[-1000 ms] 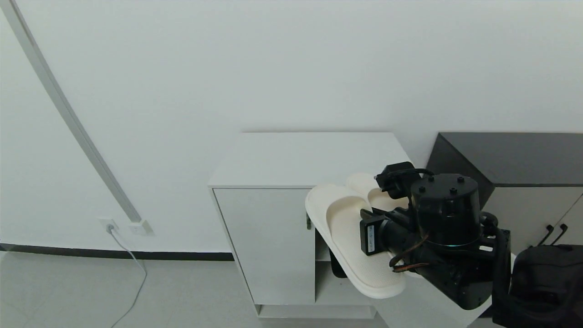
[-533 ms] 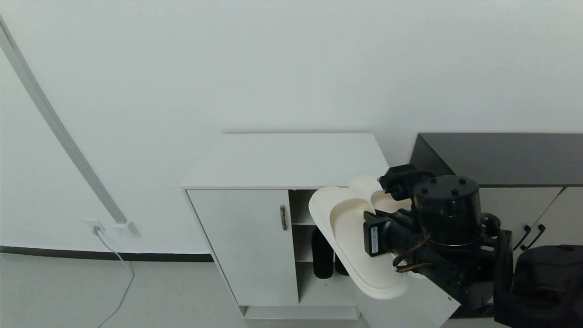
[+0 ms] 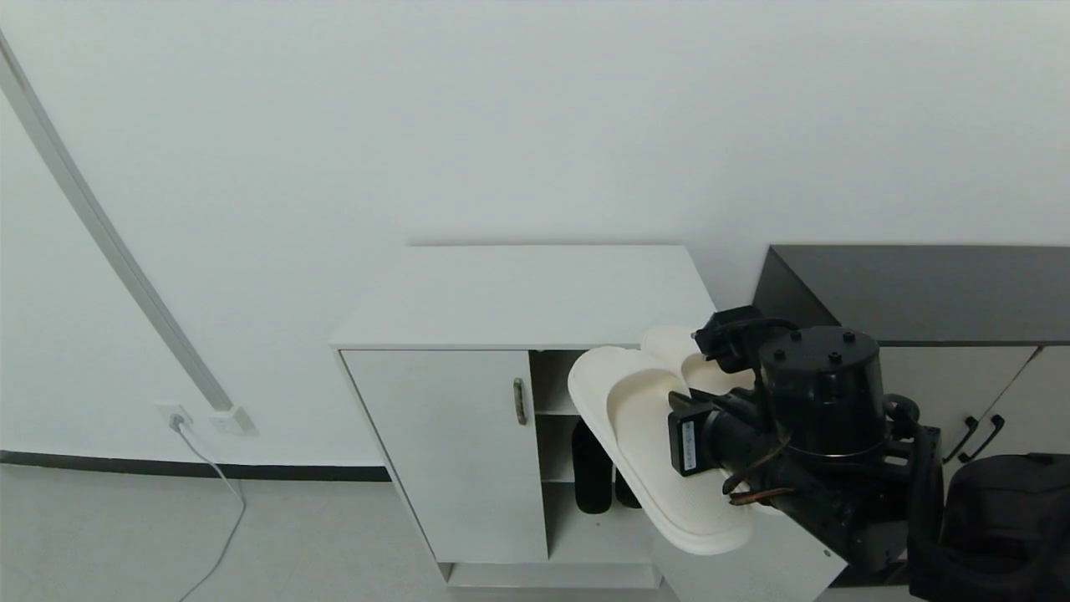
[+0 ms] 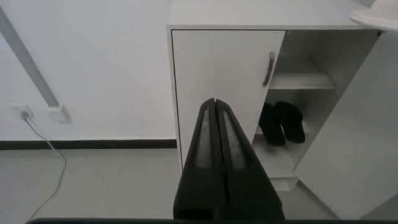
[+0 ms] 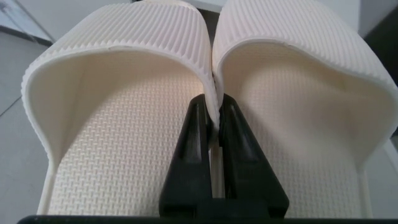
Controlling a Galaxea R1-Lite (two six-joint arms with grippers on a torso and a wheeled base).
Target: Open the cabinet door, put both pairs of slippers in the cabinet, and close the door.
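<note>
Pinched touching strap edges of cream slippers (image 5: 118,143) in right gripper (image 5: 216,111) | hung just before open cabinet (image 3: 518,293), black slippers (image 4: 283,122) in lower compartment | pressed left gripper (image 4: 215,109) together, empty

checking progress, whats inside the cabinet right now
A black pair of slippers stands low inside the cabinet. The white slippers, pinched in the right tool, cover part of the interior in the head view; the closed left door hides the rest.

- The right arm (image 3: 823,435) sits at the lower right of the head view, its wrist turned toward the frame's centre.
- The right gripper (image 5: 215,121) is clamped on the slippers (image 5: 118,143), pinching their two inner edges together.
- The left gripper (image 4: 215,112) has its fingers pressed flat together.
</note>
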